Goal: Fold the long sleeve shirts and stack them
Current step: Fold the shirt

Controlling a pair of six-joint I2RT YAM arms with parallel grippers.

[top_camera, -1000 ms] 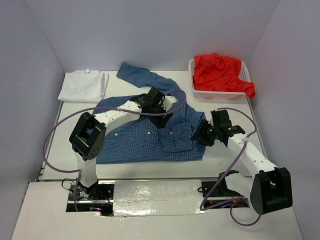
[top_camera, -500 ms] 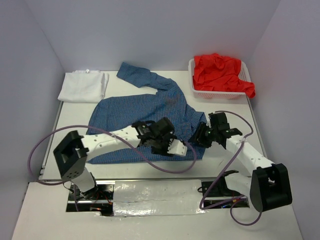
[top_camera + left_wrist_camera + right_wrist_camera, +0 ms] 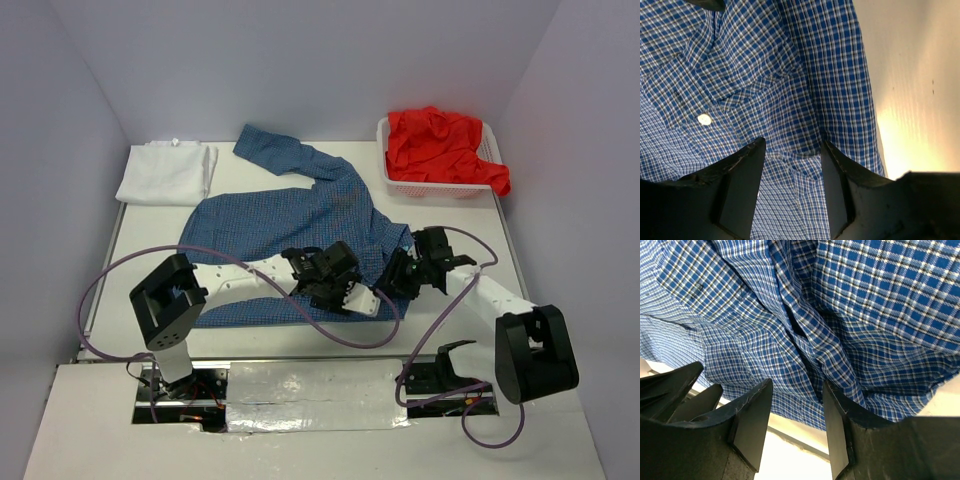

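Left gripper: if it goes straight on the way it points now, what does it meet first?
The blue checked shirt: its cloth lies straight ahead of the open left gripper, beside a white button. How near is unclear.

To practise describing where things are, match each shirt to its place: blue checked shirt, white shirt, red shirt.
Column one:
1. blue checked shirt
2. white shirt
3. red shirt

Column two:
A. heaped in the white mesh basket, far right
B. folded, far left corner
C. spread out in the middle

Pairs: 1-C, 2-B, 3-A
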